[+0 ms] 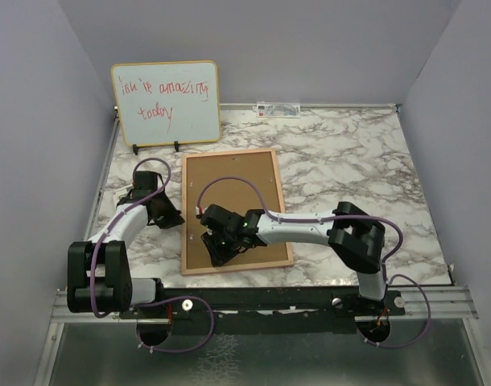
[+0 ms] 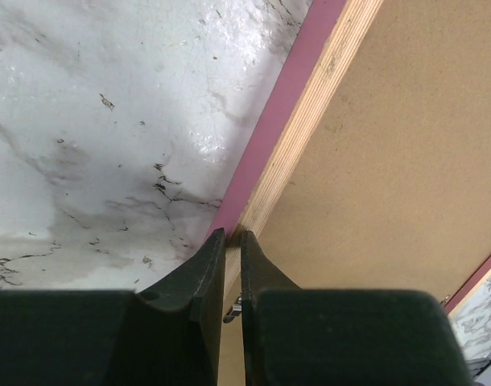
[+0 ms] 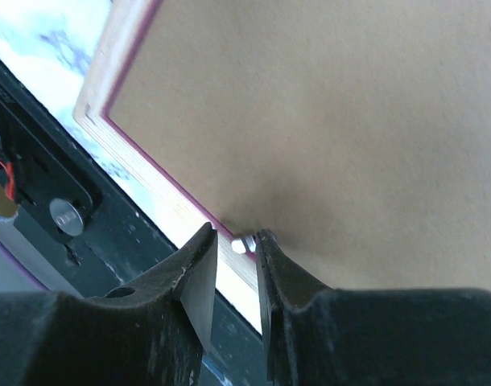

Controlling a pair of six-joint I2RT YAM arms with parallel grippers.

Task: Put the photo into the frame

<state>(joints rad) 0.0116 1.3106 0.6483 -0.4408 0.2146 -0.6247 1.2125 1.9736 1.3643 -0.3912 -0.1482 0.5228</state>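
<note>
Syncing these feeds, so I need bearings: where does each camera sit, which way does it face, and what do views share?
Top external: above and behind the bases, looking down on the table, the frame lying back up, and the whiteboard; left arm and right arm show.
Left wrist: on the left arm, looking past the left gripper at the frame's pink left edge.
Right wrist: on the right arm, looking past the right gripper at a metal tab on the frame's near edge.
Shared: all three show the brown backing board.

Frame [image 1: 237, 185] — thin pinkish light-wood border, brown backing board [image 2: 390, 161] uppermost — lies flat, face down. Left border sits at the left gripper [image 2: 233, 237] tips; a small metal tab [image 3: 241, 244] on the near border sits at the right gripper [image 3: 237, 233] tips.
</note>
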